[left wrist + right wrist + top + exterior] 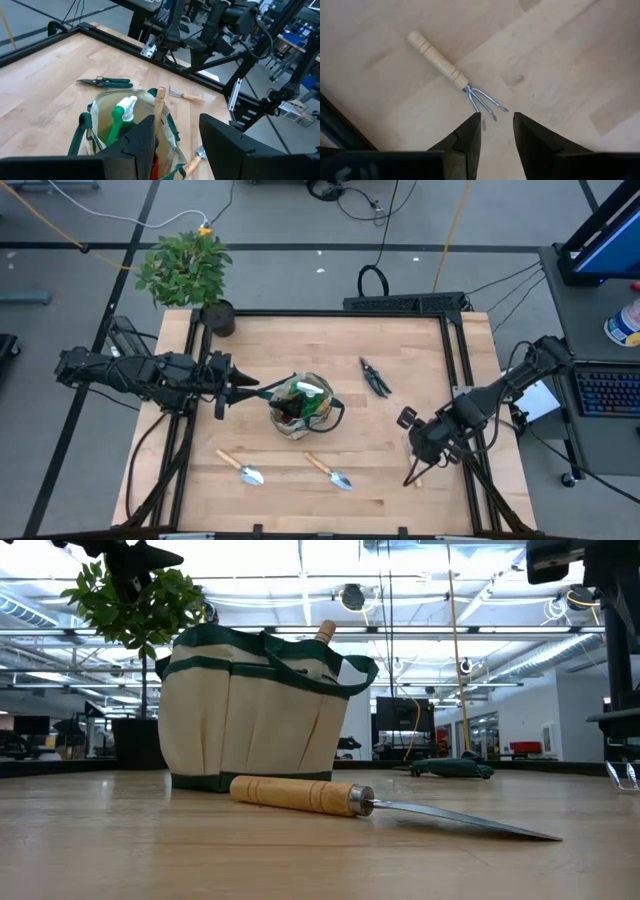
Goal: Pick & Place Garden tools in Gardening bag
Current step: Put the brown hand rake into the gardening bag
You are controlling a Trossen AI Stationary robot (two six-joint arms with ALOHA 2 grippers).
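**Fork rake next, bag already part full**

The gardening bag [302,406] sits near the middle of the table [420,340]. Inside it you can see the green spray bottle [121,114], a wooden handle [160,102] sticking up, and something red. So some tools are already in.

The right pincer [497,125] hangs just above the fork rake [451,73], which lies flat near the right edge of the table. Its two fingers are apart with nothing between them – it holds nothing. The rake's metal prongs are right by the finger tips, and the wooden handle points away.

The left pincer [175,142] hovers next to the bag, just over its rim. Its fingers are apart too, and empty.

Still out on the table: two trowels [243,468] [331,473] at the front, and the pruning shears [376,377] behind, between the bag and the right arm.

What could go wrong? My guess is the right pincer is about to grab the rake. If it closes on the thin prongs and not the handle, the rake could slip or swing down – the handle end is heavier. The rake lies flat, so the fingers may bump the table or push the rake away. It is also close to the table's edge, so a push could send it off. And the bag is soft – the left pincer could knock it over or squash its opening.
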